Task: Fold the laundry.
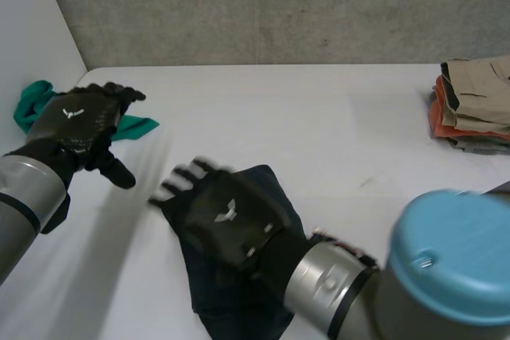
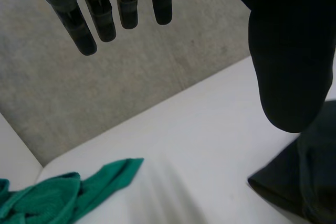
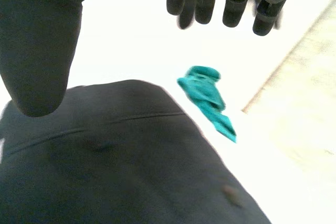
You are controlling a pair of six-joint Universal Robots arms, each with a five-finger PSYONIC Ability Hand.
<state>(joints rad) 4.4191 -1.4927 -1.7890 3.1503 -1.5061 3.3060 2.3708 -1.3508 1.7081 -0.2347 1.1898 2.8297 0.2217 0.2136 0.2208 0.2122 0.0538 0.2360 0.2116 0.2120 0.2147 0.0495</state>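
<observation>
Hovering over one dark cloth (image 1: pixel 275 187), right hand (image 1: pixel 223 220) spread wide; left hand (image 1: pixel 80 121) (also wide) by one green cloth (image 1: pixel 33 101).

The white table (image 1: pixel 319 133) carries three things, all well apart from each other. A dark garment (image 1: pixel 231 308) lies spread near the middle of the front edge, with one corner pointing toward the far edge. A green cloth (image 1: pixel 32 101) lies crumpled in the far left corner, one end trailing out toward the middle of the table. At the right edge, toward the far corner, sits a stack of folded clothes (image 1: pixel 474 105): tan on top, orange beneath, grey lowest.
</observation>
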